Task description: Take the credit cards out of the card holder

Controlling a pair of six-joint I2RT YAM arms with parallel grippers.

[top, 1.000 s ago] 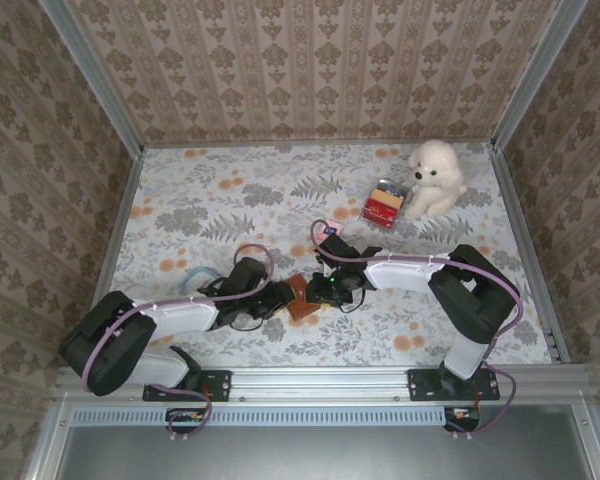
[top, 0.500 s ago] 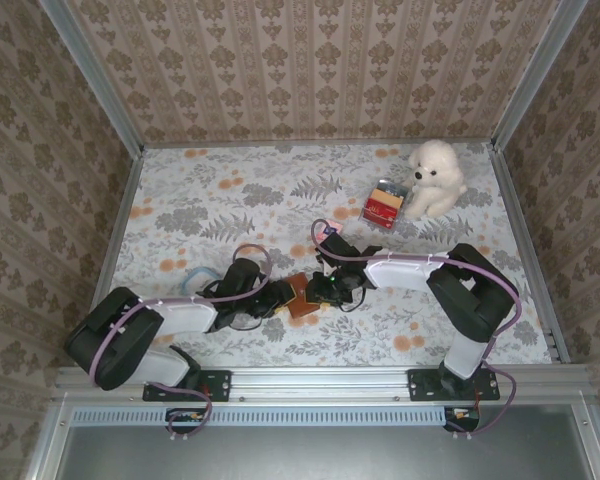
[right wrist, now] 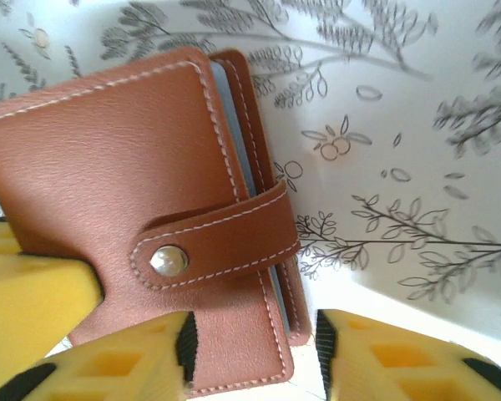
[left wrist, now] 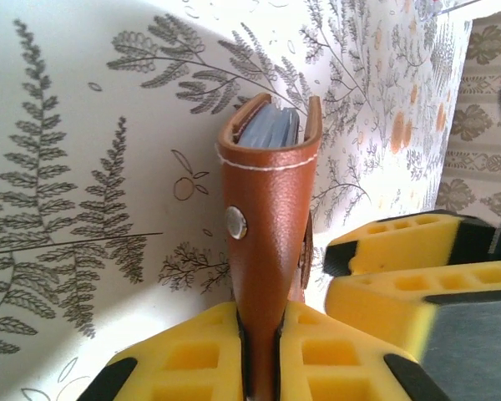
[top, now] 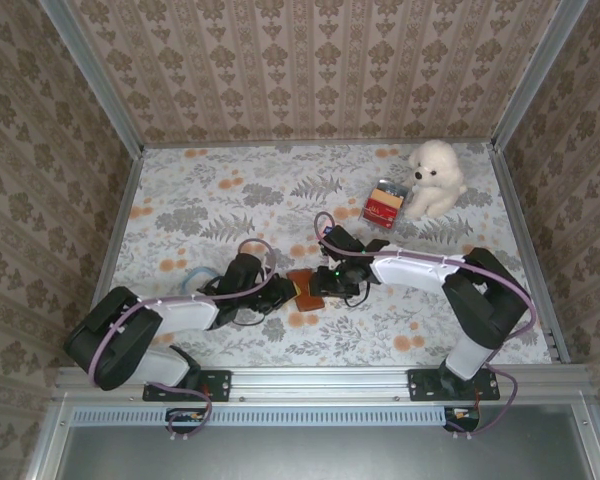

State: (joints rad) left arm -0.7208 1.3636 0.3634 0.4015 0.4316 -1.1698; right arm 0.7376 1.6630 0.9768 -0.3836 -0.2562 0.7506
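Card holder point(top: 302, 288): brown grained leather with pale stitching, folded shut, at the near middle of the table between the two grippers.
Strap point(right wrist: 225, 230): a rounded leather tab wrapped over the open edge and fastened by a shiny metal snap point(right wrist: 169, 261).
Cards point(left wrist: 267, 129): thin blue-grey edges packed between the covers (seen end-on in the left wrist view).
Left gripper point(left wrist: 259, 334): ribbed yellow pads pressed tight on one end of the holder, with the leather pinched between them.
Right gripper point(right wrist: 250, 351): jaws apart, with the holder's corner below the strap sitting in the gap. One pad seems to touch the cover, while the other stands clear.
Table point(top: 230, 200): smooth cloth printed with grey ferns and orange flowers.
Far right: a fluffy white plush dog point(top: 435, 175) just beside a small red box point(top: 385, 207).
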